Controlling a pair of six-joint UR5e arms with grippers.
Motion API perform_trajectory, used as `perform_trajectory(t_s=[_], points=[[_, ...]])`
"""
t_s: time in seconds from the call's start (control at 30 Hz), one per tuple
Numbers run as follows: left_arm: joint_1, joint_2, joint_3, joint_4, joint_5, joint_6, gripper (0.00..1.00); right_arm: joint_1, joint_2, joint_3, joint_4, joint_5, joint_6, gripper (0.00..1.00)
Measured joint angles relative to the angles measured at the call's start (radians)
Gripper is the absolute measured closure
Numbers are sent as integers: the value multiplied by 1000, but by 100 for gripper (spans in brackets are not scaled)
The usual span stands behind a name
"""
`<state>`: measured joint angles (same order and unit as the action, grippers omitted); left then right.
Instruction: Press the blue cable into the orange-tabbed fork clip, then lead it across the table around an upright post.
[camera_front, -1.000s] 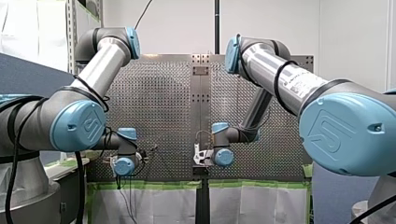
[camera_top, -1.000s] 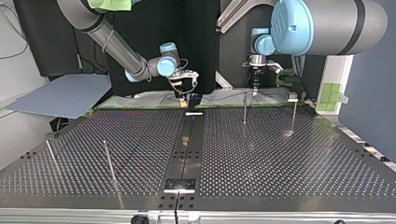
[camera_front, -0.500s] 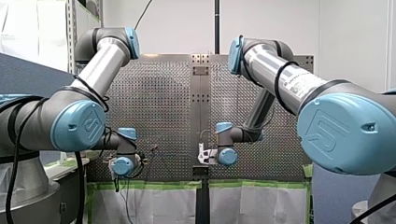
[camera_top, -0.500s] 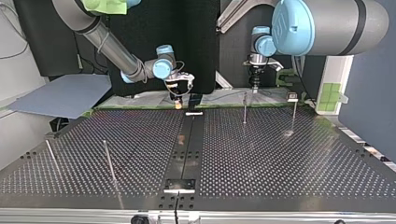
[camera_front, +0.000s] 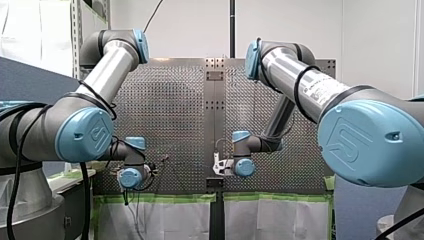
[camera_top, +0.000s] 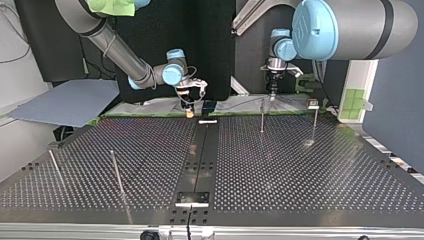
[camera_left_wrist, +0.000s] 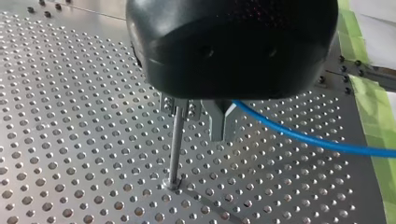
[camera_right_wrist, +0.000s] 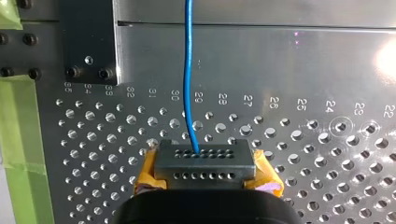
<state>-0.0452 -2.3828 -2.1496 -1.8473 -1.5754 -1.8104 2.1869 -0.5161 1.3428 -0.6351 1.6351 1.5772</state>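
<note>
Perforated steel table (camera_top: 300, 175) runs back from the top view's near edge, where two thin posts (camera_top: 116, 172) stand at that view's left with nothing around them. Farther on, two upright posts stand at its right. The one closer to the centre (camera_top: 261, 116) rises just beside my left gripper (camera_top: 272, 96), whose metal fingers (camera_left_wrist: 222, 125) hold nothing, the blue cable (camera_left_wrist: 299, 138) running past beside them. That placing, I judge, sets the cable up to be led around this post. At the far edge my right gripper (camera_top: 190, 111) points down, its yellow pads (camera_right_wrist: 148, 173) clamped on a dark block with holes, from which the cable runs straight ahead of it over the table. I cannot pick out the orange-tabbed fork clip, so whether the cable sits in it is unclear.
</note>
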Motion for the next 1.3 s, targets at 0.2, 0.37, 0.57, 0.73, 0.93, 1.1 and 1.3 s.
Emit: perform_trajectory(t_s=[0.2,0.37,0.57,0.73,0.93,1.1,1.3], points=[[9,0,1,5,9,-11,100,-1,0,-5,1,-1,0,98],[14,0,14,-1,14,-14,100,-3,0,-5,0,-1,0,98],[15,0,57,-46,16,-9,100,-7,0,-7,0,-1,0,98],[15,0,92,-85,14,-6,100,-15,0,-7,2,-1,1,98],[15,0,101,-106,14,-7,100,-29,0,-9,1,-1,4,98],[15,0,102,-108,14,-21,100,-41,0,-17,4,-3,6,98],[18,1,102,-107,17,-38,100,-46,0,-35,22,-9,3,98]])
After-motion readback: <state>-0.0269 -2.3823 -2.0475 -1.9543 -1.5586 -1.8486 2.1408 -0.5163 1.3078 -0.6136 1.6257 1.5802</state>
